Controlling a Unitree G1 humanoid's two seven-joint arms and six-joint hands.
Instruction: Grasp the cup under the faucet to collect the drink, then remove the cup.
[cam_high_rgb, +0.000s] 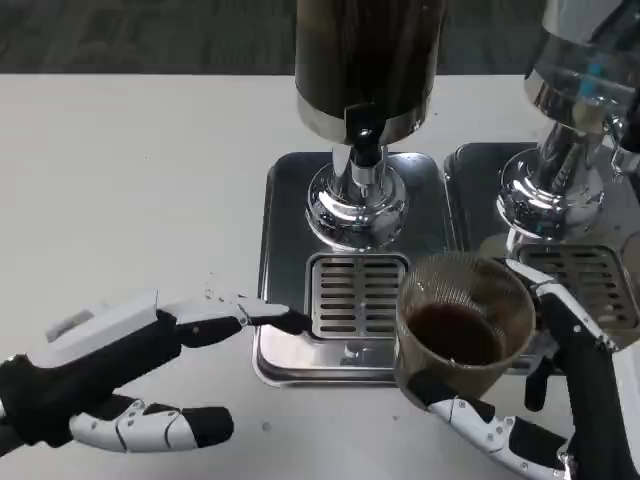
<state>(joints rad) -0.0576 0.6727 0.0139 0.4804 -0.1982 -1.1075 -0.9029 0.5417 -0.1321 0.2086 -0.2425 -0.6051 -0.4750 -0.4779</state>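
Observation:
A clear ribbed glass cup (462, 335) with dark drink in its bottom is gripped by my right hand (545, 400); fingers wrap under and behind it. The cup is held up over the right front corner of the steel drip tray (285, 250), to the right of the slotted grate (355, 295). The dark drink dispenser (368, 70) rises behind on a chrome base, its black faucet (364, 135) pointing down over the grate. My left hand (130, 370) is held open above the table left of the tray, one fingertip over the tray's front left edge.
A second chrome dispenser (570, 120) with its own drip tray (600, 280) stands at the right, close behind my right hand. White table stretches to the left and front.

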